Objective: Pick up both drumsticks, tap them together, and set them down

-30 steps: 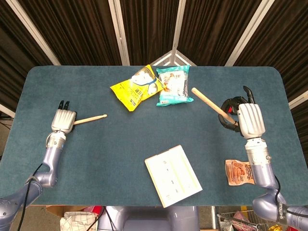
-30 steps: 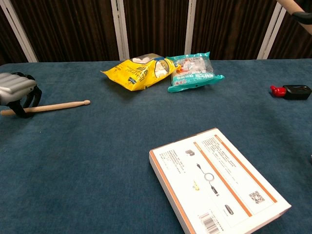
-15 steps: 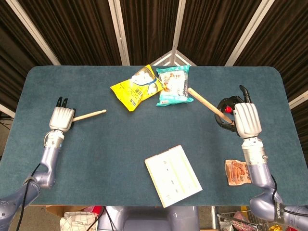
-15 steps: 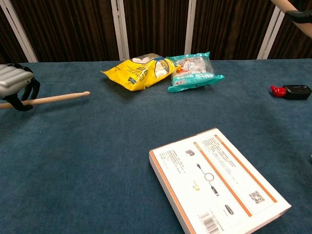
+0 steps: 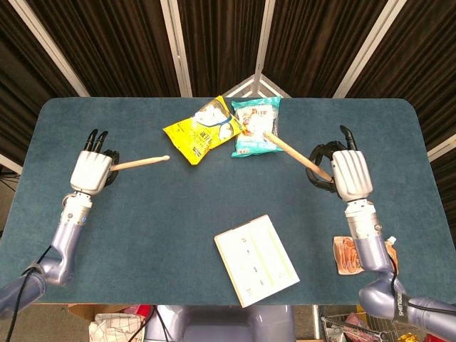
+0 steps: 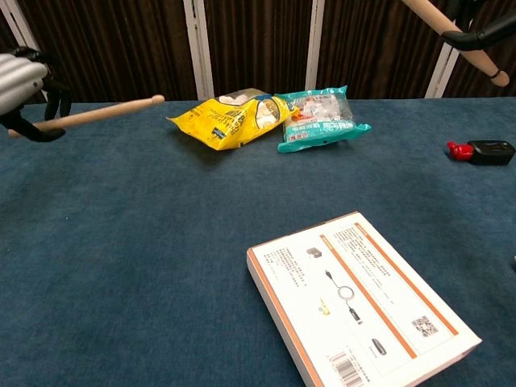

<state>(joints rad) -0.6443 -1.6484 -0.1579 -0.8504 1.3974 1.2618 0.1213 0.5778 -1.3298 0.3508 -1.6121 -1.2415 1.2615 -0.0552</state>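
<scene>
Nearest the robot, a white box [image 5: 256, 260] lies flat on the blue bench [image 5: 178, 206] and plays no part in the task. An orange pouch [image 5: 347, 254] sits beside the right forearm.

Further out, the left hand [image 5: 90, 170] is closed around the butt of the left drumstick [image 5: 140, 163]; the stick points inward toward the bench centre and, in the chest view, rides clear above the surface. The right hand [image 5: 344, 172] is wrapped around the right drumstick [image 5: 292, 152] — its tip angles up and inward, over the edge of the teal snack bag [image 5: 255, 125]. In the chest view this stick shows high in the top corner, so it too is off the bench.

Beyond the hands, a yellow snack bag [image 5: 201, 130] lies just beside the teal one, near the far edge.

Judged step: the pickup appears complete and the approach to the tap is in hand. The two tips are well apart. The next move calls for bringing both hands inward at matched height — the shafts should cross above the open bench, short of the bags — while both grasps stay firm.
</scene>
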